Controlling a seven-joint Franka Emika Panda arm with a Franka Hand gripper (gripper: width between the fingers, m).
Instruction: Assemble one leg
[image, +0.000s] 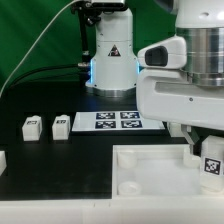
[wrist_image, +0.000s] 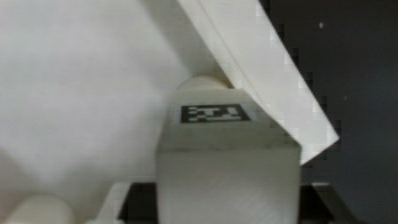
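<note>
Wrist view, closest in: the leg (wrist_image: 221, 150) runs straight up the middle of the picture, its square tag facing the camera. Its far end is at a rounded notch near the edge of the white panel (wrist_image: 80, 100). The gripper (image: 207, 153) looks clamped narrowly on that leg, with the jaws pressed to its sides rather than standing wide. I can't tell from here whether the tip already touches the panel or hangs just off it.

From the exterior view, the panel (image: 150, 172) lies nearest on the dark surface (image: 60, 165), with a round corner socket (image: 128, 186) showing empty at the front. The held leg (image: 212, 166) sits low over the panel's edge towards the exterior view's right, directly below the arm's bulky white wrist.

Further back, two loose legs (image: 32, 125) (image: 61, 124) stand side by side on the surface, well apart from the panel. Just beyond them is the marker board (image: 115, 121), and behind that the arm's base (image: 112, 62).

As I read it, picking up and carrying are done. Lining the leg up with its socket and seating it firmly is what remains, and I see no leg fixed in the panel yet.
</note>
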